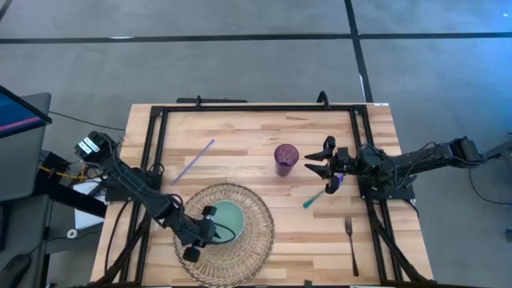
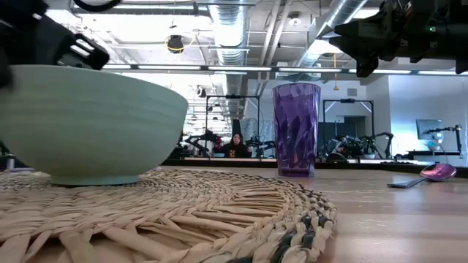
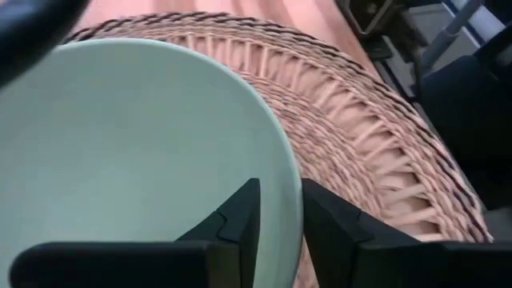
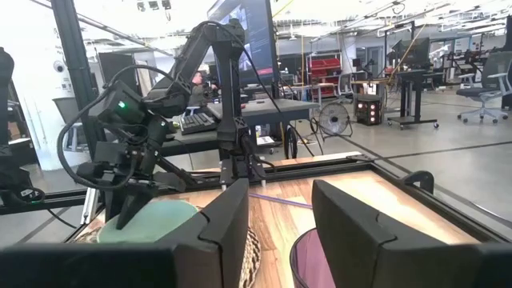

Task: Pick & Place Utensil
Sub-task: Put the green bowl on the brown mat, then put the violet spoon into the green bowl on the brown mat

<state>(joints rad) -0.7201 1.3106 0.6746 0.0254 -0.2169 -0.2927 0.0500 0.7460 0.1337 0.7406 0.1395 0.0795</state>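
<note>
Hovering my open right gripper at three o'clock of the purple cup, I risk toppling it; left gripper pinches the bowl rim.

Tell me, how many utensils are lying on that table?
2: a teal-handled spoon beside the purple cup, and a fork near the table's right front corner.

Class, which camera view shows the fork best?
The high view: the fork lies whole on the table's right side, near the front edge, clear of both arms. The low view and both wrist views do not show it.
</note>
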